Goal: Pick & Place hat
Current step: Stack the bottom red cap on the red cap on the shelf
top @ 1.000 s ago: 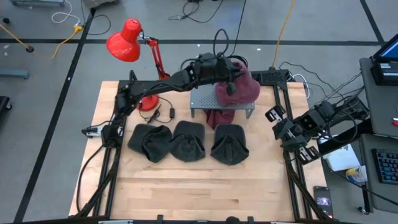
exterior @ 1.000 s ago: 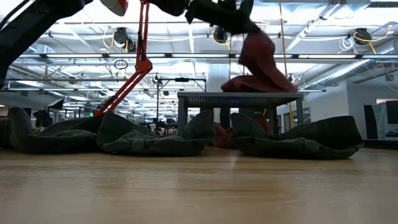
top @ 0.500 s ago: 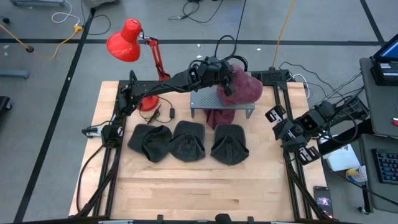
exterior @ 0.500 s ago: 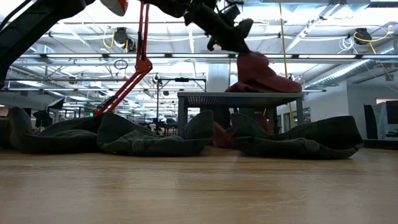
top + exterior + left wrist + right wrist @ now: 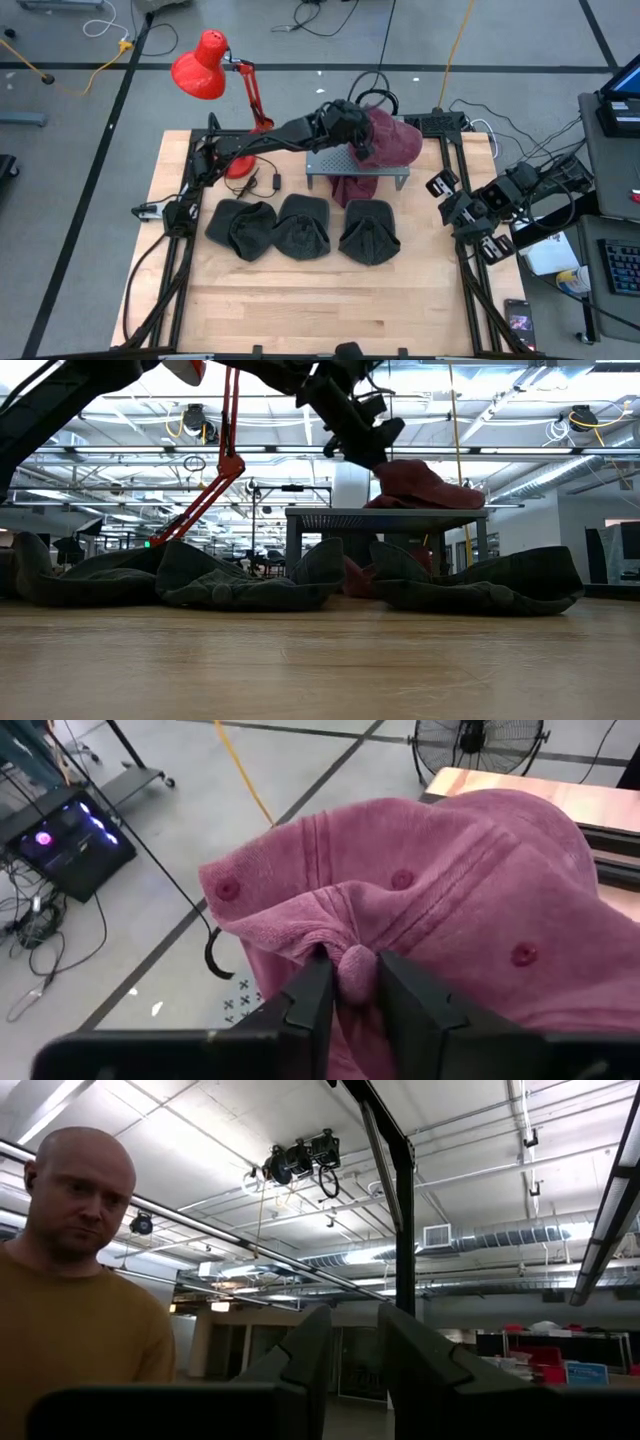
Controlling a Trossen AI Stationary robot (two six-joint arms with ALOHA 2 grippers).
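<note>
My left pincer is clamped on a fold of the maroon hat, fabric pinched btw the two fingers, which stand close together w/ just that roll of cloth in the gap. The hat sits right ahead of and under the pincer, resting on the small metal stand at the back of the counter; from the low view its base looks flat on the stand top, crown slumped to the side away from my pincer.

Progress, as I judge it: pick is done, place is nearly done, i.e. hat is down on the stand but I haven't let go. Left to do: part the fingers fully, lift clear w/o dragging the fold along.

A second maroon piece lies on the counter, under and in front of the stand, nearer the counter's front than my pincer. Three dark hats lie in a row farther toward the front, untouched, possibly next in line.

My right pincer waits well off to the side at the counter's edge, fingers near together, holding nothing. A person shows behind it in the room.
</note>
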